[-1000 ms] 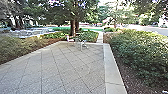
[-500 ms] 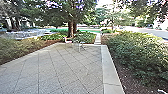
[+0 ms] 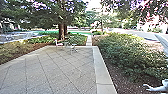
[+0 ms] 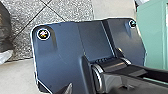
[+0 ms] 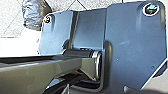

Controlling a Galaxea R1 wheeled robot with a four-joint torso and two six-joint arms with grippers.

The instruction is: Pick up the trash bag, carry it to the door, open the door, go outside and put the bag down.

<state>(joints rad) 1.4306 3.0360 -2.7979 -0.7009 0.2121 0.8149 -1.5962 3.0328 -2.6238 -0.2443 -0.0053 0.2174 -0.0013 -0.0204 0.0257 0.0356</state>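
Paved yard in daylight, with the trash bag [image 5: 35, 15] close beside the robot's base plate [image 5: 125, 32].
The jointed grey paving [image 3: 47, 72] spreads widest, reaching to low planting at its far end. Dense green shrubs [image 3: 125, 52] fill the bed along its right, rising from brown mulch [image 3: 113, 77]; a smooth pale border [image 3: 102, 72] runs between paving and bed. Past the far edge stands a thick-trunked tree [image 3: 61, 31], and near it a narrow path [image 3: 89, 40] leads away. The left wrist view has a light green panel [image 4: 152, 32]. The bag is dark and glossy; whether it touches the ground I cannot tell. Nor can I tell how far either arm's jaws are parted, or what they have hold of. Smallest, a pinkish chair [image 3: 58, 43] sits at the paving's far edge.
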